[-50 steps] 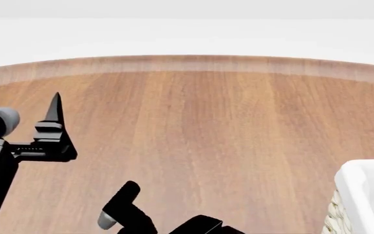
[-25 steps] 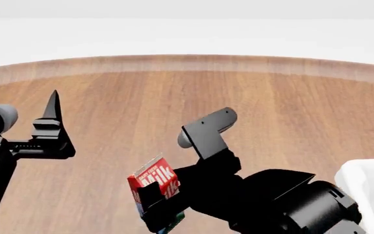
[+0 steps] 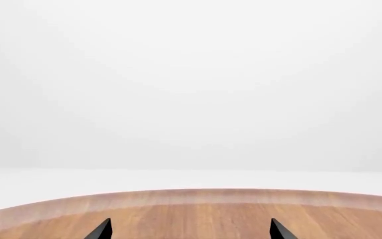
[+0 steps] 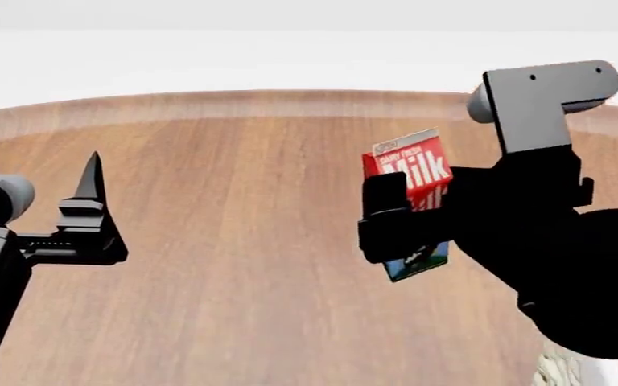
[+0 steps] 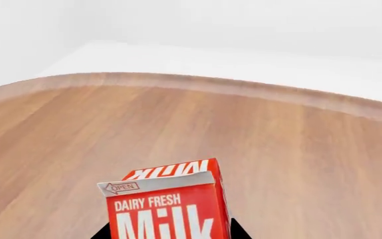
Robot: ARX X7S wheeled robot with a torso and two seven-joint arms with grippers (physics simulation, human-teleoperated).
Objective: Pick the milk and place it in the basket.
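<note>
One claw matters now: your right gripper (image 4: 408, 227) is clenched on the milk (image 4: 411, 197), fingers across its lower body, red gable top free above. You've got it lifted clear of the tabletop (image 4: 245, 241), carton a bit tilted, over the right part of the table, nearer the far edge than the near one. Right wrist view shows the red top (image 5: 167, 206) close up w/ bare wood beyond.

Handling, as I judge it: light, thin-walled card, so it'll dent if you squeeze hard, and smooth sides could slip. Grip low on the flat faces looks right; don't pinch the gable.

Left gripper (image 4: 35, 173) sits released, prongs apart, holding nothing, by the left edge.

Only a sliver of the basket (image 4: 556, 371) shows, at the near right corner under your arm. Milk isn't over it yet, I'd say.
</note>
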